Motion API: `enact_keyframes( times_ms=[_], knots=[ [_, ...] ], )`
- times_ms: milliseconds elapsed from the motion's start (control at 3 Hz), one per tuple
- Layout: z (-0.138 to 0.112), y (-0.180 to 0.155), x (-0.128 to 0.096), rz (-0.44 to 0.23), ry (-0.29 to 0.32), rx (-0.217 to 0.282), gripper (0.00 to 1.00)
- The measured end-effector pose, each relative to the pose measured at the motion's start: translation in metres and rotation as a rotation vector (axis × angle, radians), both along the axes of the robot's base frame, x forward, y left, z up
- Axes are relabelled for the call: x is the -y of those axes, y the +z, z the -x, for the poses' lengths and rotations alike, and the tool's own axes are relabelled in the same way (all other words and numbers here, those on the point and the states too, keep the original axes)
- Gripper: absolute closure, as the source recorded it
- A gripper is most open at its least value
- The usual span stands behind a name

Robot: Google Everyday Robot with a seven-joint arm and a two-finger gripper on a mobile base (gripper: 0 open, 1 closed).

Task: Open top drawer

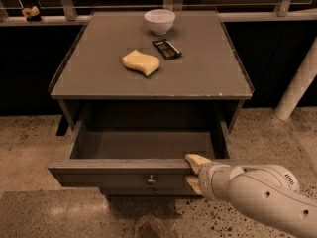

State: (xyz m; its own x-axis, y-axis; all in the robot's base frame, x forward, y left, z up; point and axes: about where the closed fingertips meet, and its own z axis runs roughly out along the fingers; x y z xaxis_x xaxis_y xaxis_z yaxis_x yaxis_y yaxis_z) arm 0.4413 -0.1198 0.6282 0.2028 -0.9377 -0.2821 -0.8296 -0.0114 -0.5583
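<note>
The top drawer (114, 175) of the grey-brown cabinet stands pulled far out, and its inside looks bare. Its small round metal knob (151, 180) is at the middle of the front. My gripper (193, 171) is at the right part of the drawer's front board, to the right of the knob. One pale finger (196, 159) lies over the board's top rim, the other is against the front face below it, and the board is between them. My white arm (267, 195) comes in from the lower right.
On the cabinet top (208, 73) lie a yellow sponge (141, 62), a dark flat packet (167, 48) and a white bowl (159, 21). A white post (297, 83) stands at the right. The floor is speckled stone (29, 148).
</note>
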Motion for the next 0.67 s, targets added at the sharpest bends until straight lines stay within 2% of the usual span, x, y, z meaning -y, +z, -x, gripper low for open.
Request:
enact_keyframes(
  times_ms=[333,667],
  knots=[
    [0.0119,-0.0052,0.0021,0.008,0.005,0.002,1.0],
    [0.0122,-0.0032,0.002,0.008,0.005,0.002,1.0]
  ],
)
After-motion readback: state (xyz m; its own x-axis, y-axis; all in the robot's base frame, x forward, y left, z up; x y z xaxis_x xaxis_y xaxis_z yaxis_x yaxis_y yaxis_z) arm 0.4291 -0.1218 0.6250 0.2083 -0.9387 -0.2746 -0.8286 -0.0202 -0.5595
